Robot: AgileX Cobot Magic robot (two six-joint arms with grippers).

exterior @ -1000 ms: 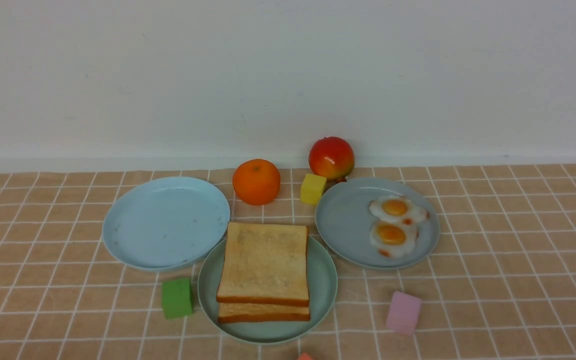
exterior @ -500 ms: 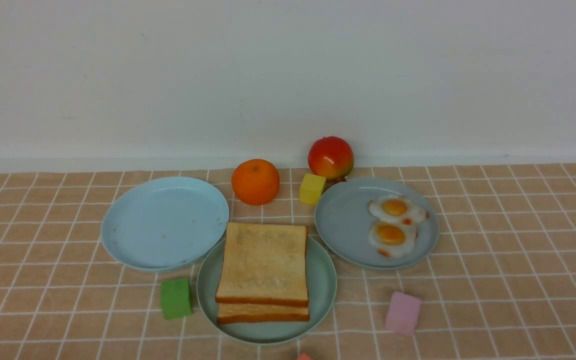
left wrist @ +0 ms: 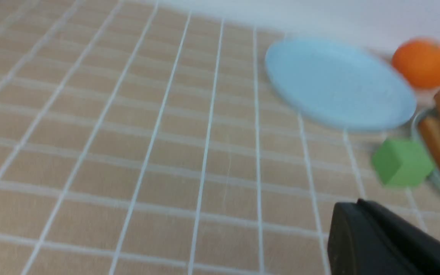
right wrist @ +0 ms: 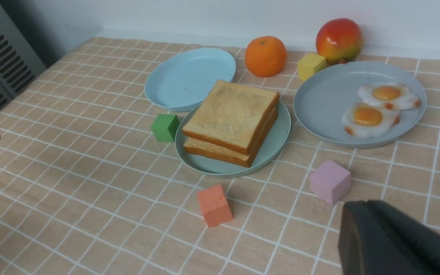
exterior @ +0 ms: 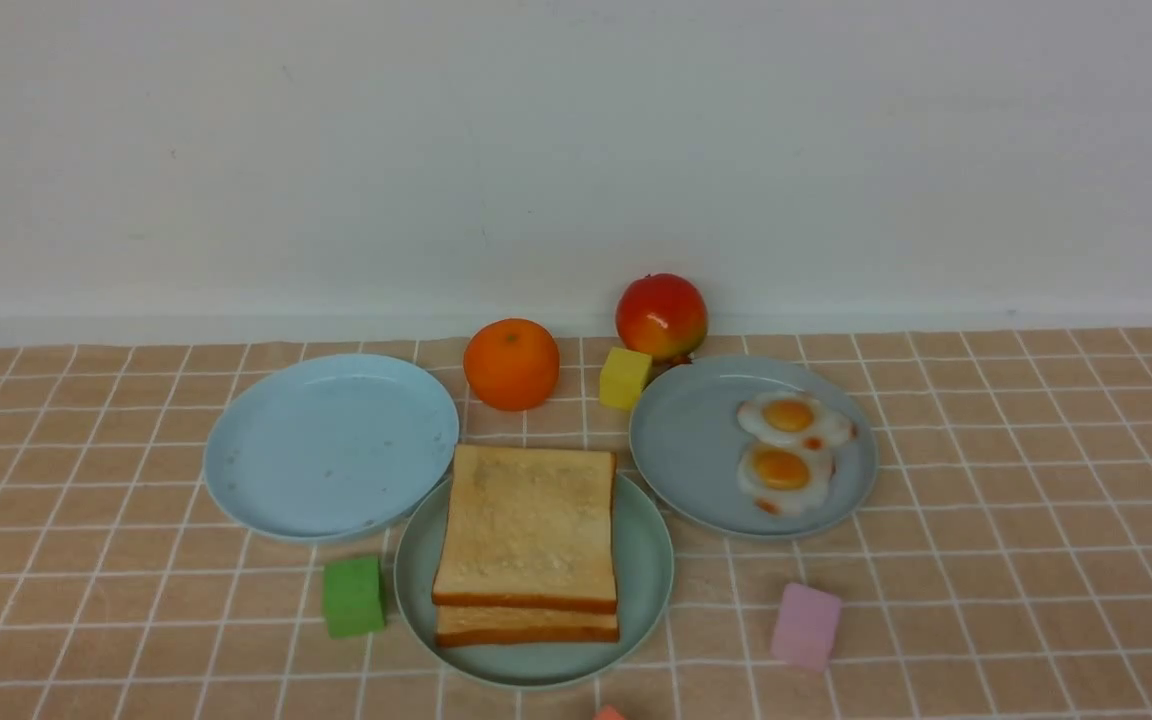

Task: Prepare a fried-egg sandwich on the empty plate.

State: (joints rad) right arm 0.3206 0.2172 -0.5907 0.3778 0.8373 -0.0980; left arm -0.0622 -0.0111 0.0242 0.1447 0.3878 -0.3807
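Two toasted bread slices (exterior: 526, 525) lie stacked on the mint-green plate (exterior: 646, 570) at the front centre; they also show in the right wrist view (right wrist: 231, 114). No egg shows between the slices. Two fried eggs (exterior: 786, 450) lie on the grey-blue plate (exterior: 686, 450) to the right. Neither arm is in the front view. My left gripper (left wrist: 357, 204) is shut and empty over bare cloth, left of the plates. My right gripper (right wrist: 365, 204) is shut and empty, high above the table.
An empty light-blue plate (exterior: 331, 445) sits at the left. An orange (exterior: 511, 363), a red-yellow fruit (exterior: 662, 315) and a yellow cube (exterior: 625, 377) stand behind the plates. A green cube (exterior: 353, 596), the pink cube (exterior: 806, 625) and an orange-red cube (right wrist: 214, 205) lie near the front.
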